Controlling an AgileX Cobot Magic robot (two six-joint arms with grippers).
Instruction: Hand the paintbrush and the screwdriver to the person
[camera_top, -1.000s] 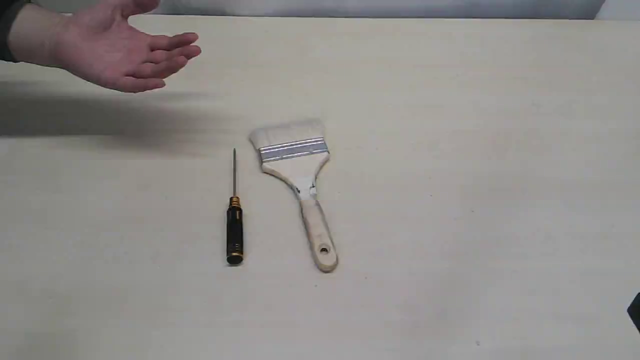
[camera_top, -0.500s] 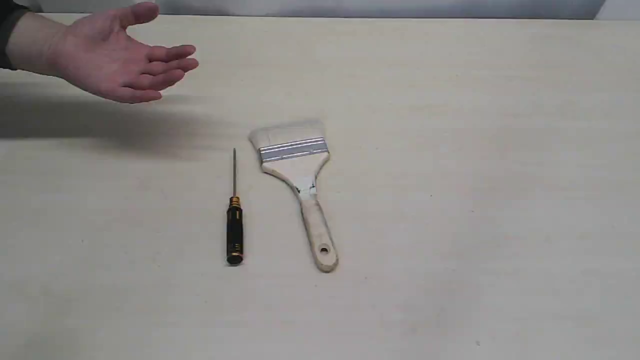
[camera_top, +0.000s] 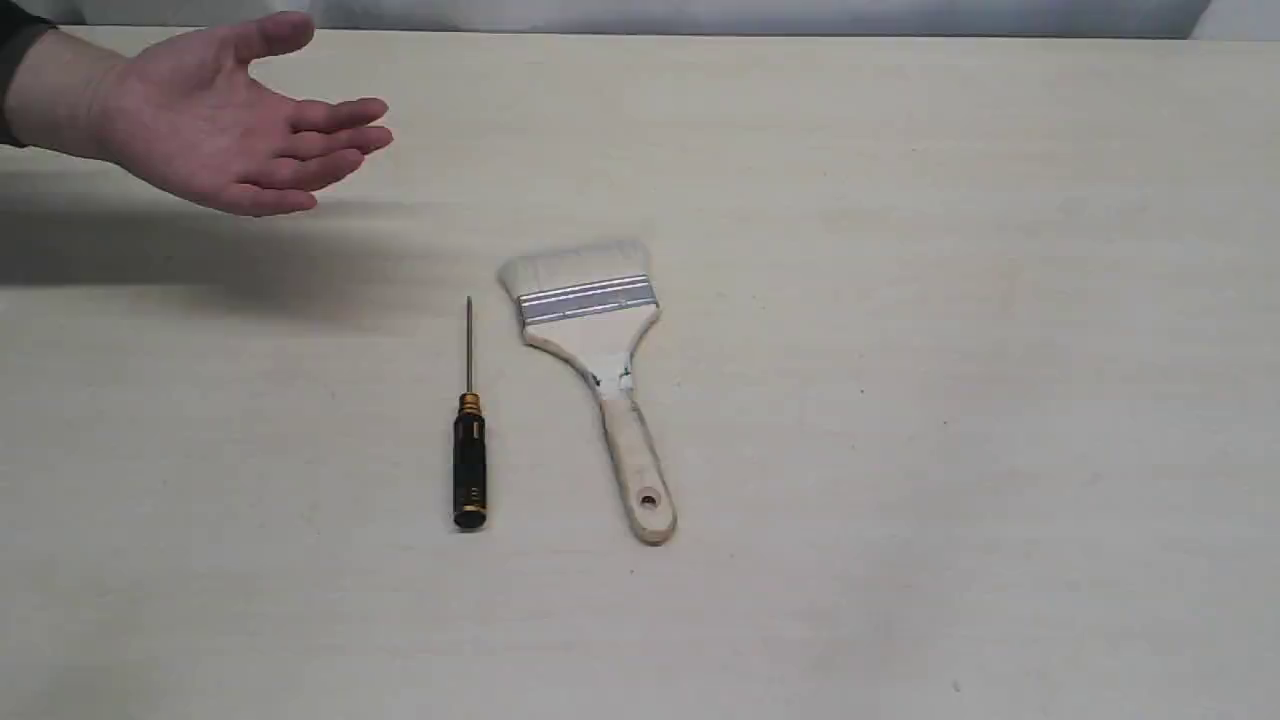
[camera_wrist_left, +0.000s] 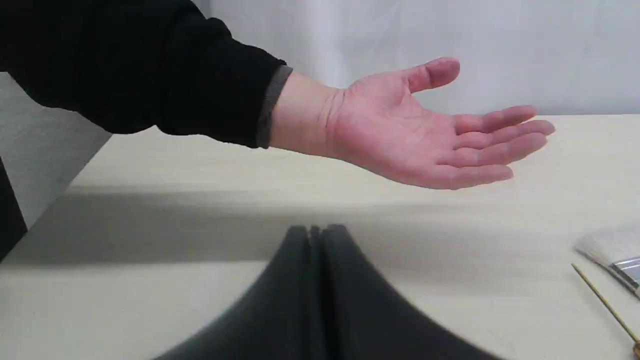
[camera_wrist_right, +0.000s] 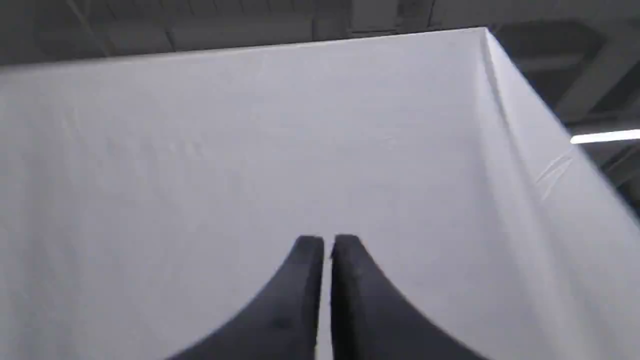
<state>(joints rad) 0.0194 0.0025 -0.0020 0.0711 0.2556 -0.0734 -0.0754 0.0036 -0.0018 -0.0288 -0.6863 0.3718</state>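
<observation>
**Item 1. Paintbrush** (camera_top: 598, 360). It lies flat near the middle of the pale table (camera_top: 900, 400). The whitish bristles are at the far end with the silver ferrule just behind them. The bare-wood handle runs toward the near edge, slanting slightly right, with 1 hole near its tip. Nothing grips it.

**Item 2. Screwdriver** (camera_top: 469, 415). It lies flat just left of the brush, apart from it and roughly parallel. The thin shaft points to the far edge. The black handle, with 2 gold collars, points to the near edge. Nothing grips it.

**Item 3. Person's hand** (camera_top: 215, 130). It is at the far left corner, held above the table over a broad shadow (camera_top: 200, 250). The palm is up, the fingers are stretched rightward and the thumb is raised. A dark sleeve (camera_wrist_left: 125, 65) with a grey cuff ends at the wrist. The hand is well apart from both tools and holds nothing.

**Item 4. Left gripper** (camera_wrist_left: 316, 230). Its 2 dark fingers are pressed together at the tips with nothing between them. It sits over the table's left end with the open palm ahead of it. The brush's bristles and the screwdriver's shaft show at the edge of its camera's view.

**Item 5. Right gripper** (camera_wrist_right: 327, 242). Its 2 dark fingers are all but together, with only a thin slit between them, and they hold nothing. It points at a white cloth backdrop (camera_wrist_right: 250, 150), with dark ceiling beyond.
</observation>
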